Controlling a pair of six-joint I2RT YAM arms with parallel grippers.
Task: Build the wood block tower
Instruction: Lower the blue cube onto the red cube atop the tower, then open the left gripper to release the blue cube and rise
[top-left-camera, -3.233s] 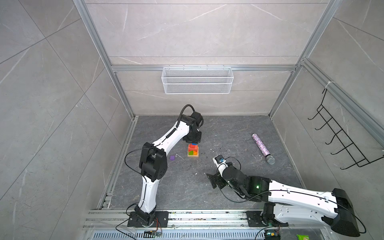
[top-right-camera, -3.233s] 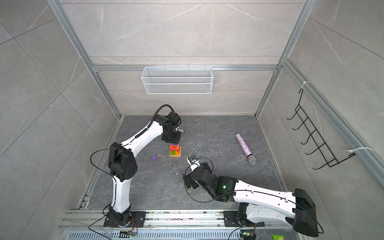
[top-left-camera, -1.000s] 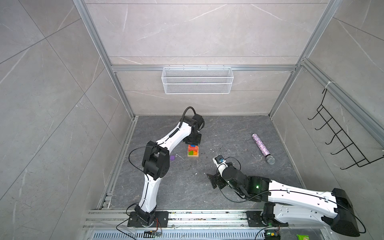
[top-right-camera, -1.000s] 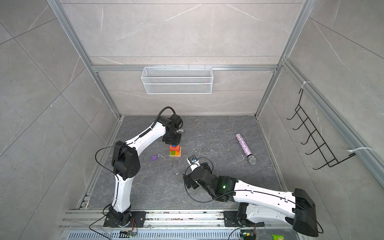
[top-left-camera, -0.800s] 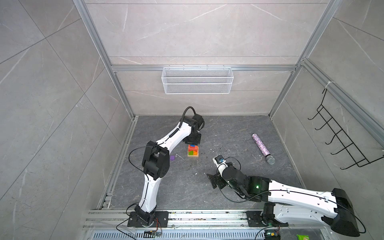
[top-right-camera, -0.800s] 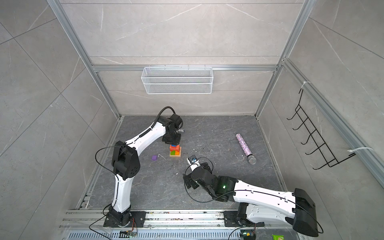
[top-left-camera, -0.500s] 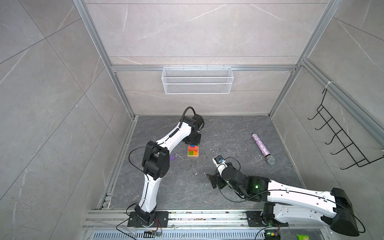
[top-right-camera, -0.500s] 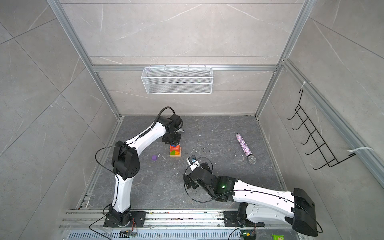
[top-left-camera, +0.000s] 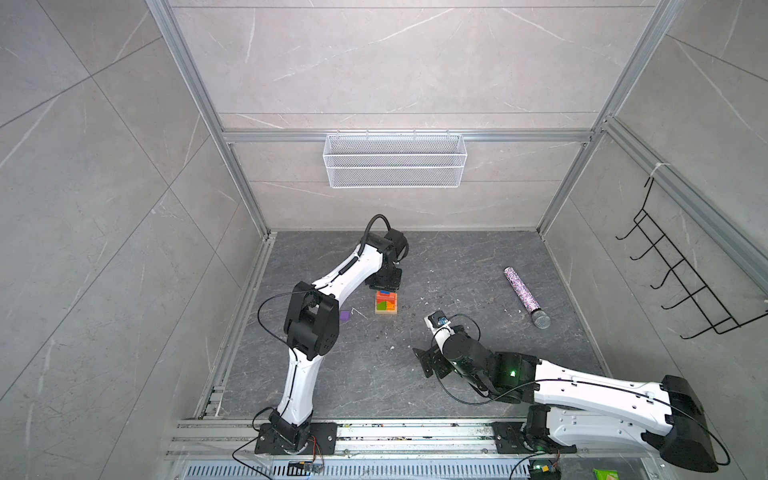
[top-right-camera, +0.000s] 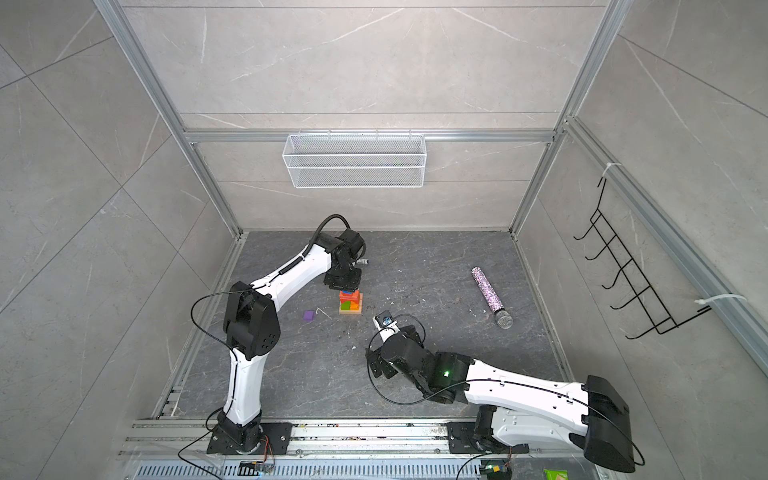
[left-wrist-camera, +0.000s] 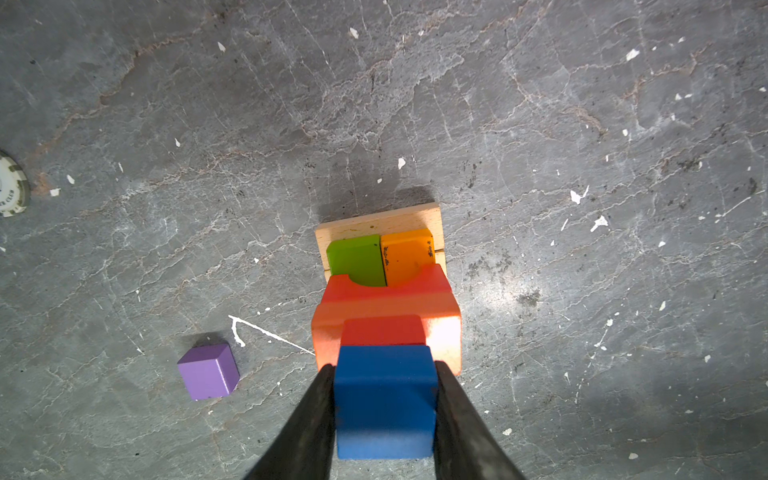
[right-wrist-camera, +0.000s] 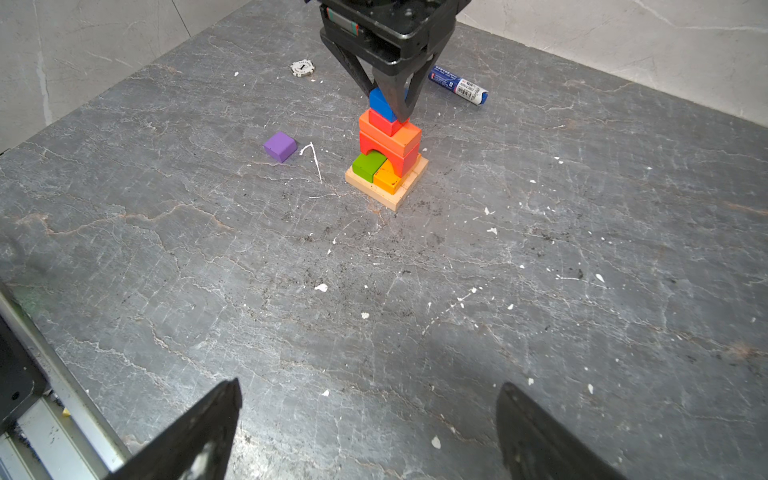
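Purple cube (top-right-camera: 308, 315) lay alone, off to the left of the left gripper (left-wrist-camera: 384, 368) and well clear of its jaws. Those jaws were pressed against 2 opposite sides of the blue cube (left-wrist-camera: 384, 399), which sat on the small red block (left-wrist-camera: 384, 330) topping the tower (right-wrist-camera: 388, 145), directly beneath them. Right gripper (right-wrist-camera: 369, 388) hovered low, jaws spread wide with nothing between them, the tower well ahead of them. Glittery microphone (top-left-camera: 523, 296) lay farther right.

Overhead stereo pair; wrist views toward tower (right-wrist-camera: 388, 145)
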